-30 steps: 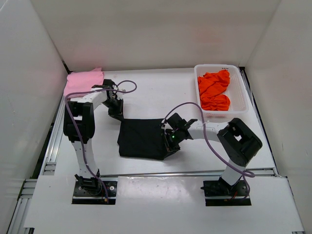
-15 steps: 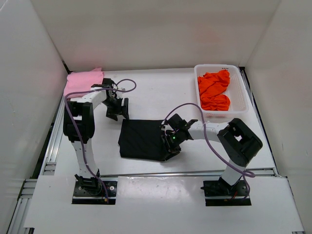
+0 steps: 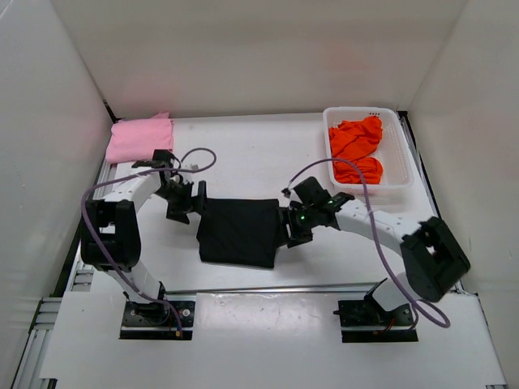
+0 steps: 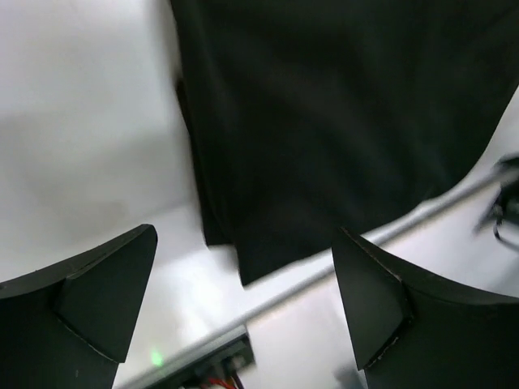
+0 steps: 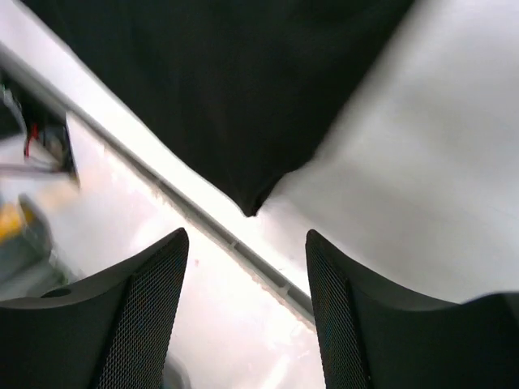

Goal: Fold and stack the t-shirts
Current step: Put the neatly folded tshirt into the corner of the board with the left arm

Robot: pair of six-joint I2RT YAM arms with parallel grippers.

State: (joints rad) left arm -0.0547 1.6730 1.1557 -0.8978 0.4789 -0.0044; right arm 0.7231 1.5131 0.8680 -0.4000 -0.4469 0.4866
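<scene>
Two claws stand apart, holding nothing: the left claw [image 3: 188, 201] just left of the folded black t-shirt [image 3: 239, 232] on the desk [image 3: 243, 154], the right claw [image 3: 292, 230] just right.

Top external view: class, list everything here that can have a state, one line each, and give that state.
pink t-shirt: folded, flat at the table's far left corner
black t-shirt: folded, flat mid-table, not held
orange t-shirt: crumpled, unfolded, inside the basket
basket: upright, holding the orange t-shirt
left claw: open, empty, at the black t-shirt's left edge
right claw: open, empty, at its right edge
</scene>
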